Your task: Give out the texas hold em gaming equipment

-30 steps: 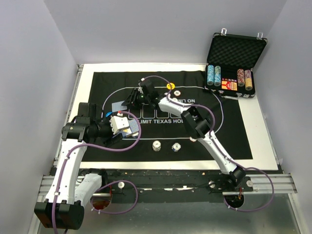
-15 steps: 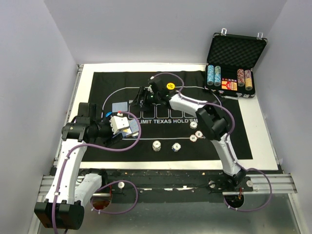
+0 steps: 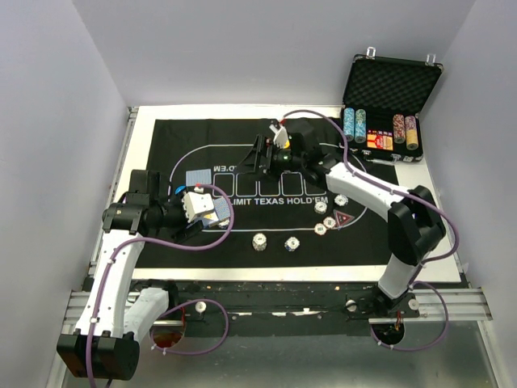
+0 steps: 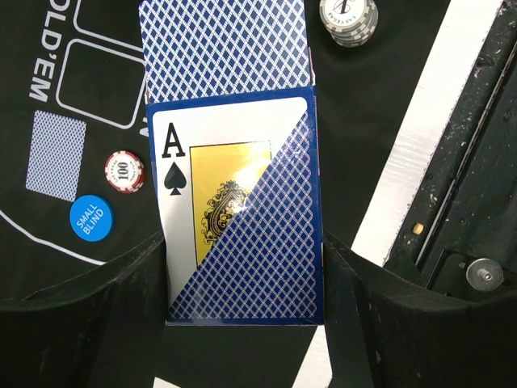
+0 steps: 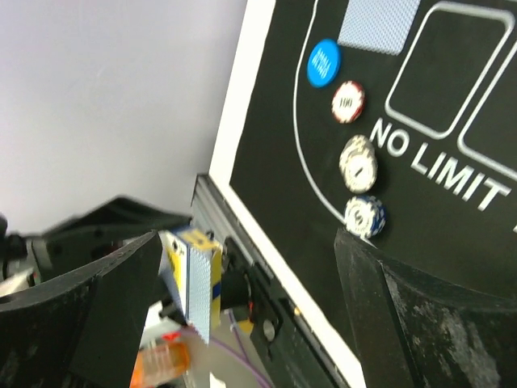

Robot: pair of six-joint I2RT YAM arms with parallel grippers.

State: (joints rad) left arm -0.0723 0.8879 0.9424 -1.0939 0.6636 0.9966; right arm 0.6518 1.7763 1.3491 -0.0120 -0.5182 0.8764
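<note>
Swinging the right gripper (image 3: 260, 155) away rightward over the felt mat (image 3: 380, 242), jaws now spread wide and empty. Leaves a face-down card (image 3: 196, 178) flat near the small blind button (image 4: 90, 218), apparently dealt. Keeps the left gripper (image 4: 242, 279) clenched on the deck box (image 4: 242, 202), a blue-backed card (image 4: 224, 48) poking out above the near-left mat. Points to another draw next.

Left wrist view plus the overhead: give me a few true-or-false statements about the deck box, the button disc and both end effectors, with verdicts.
1. The left end effector is shut on the deck box. True.
2. The blue button disc reads BIG BLIND. False: it reads SMALL BLIND.
3. The right end effector grips a chip. False: it is open and empty.
4. The chip case at the far right corner stands open. True.
</note>
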